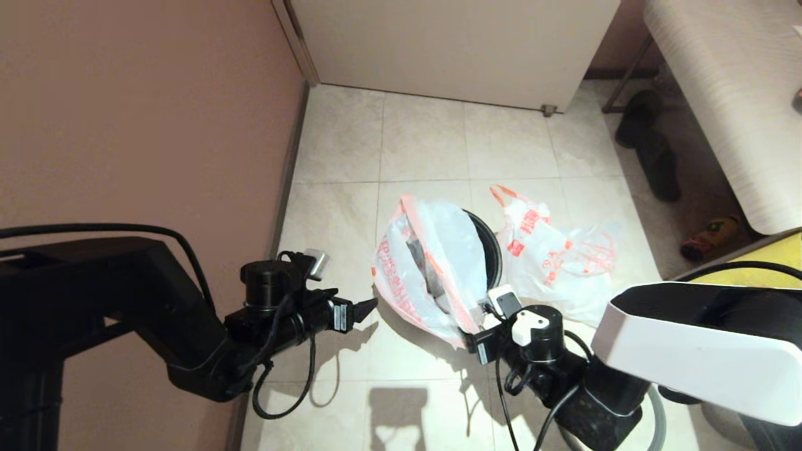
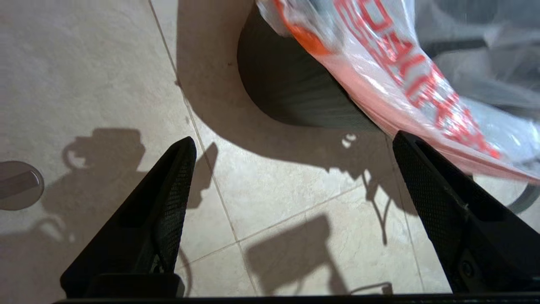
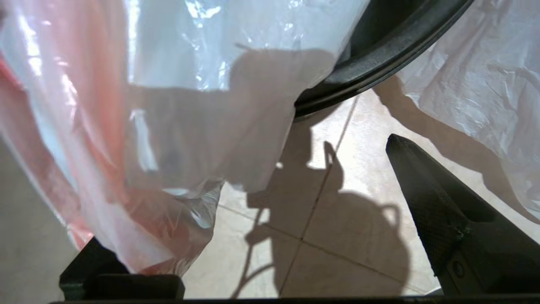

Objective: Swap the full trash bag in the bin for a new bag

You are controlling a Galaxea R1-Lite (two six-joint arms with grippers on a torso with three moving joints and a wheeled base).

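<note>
Left wrist view shows you the left gripper (image 2: 293,145) spread wide over bare floor tile (image 2: 105,76), holding nothing, just beside the bin (image 2: 291,93). Your right gripper (image 3: 261,211) is open too, one finger hidden under the new bag (image 1: 432,263) draped over the bin. Beyond, the full trash bag (image 1: 557,250) lies on the floor beside it.

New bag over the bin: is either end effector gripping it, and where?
Neither. The left end effector is open beside the bin; the right end effector is open, with the new bag draped over one finger.
</note>
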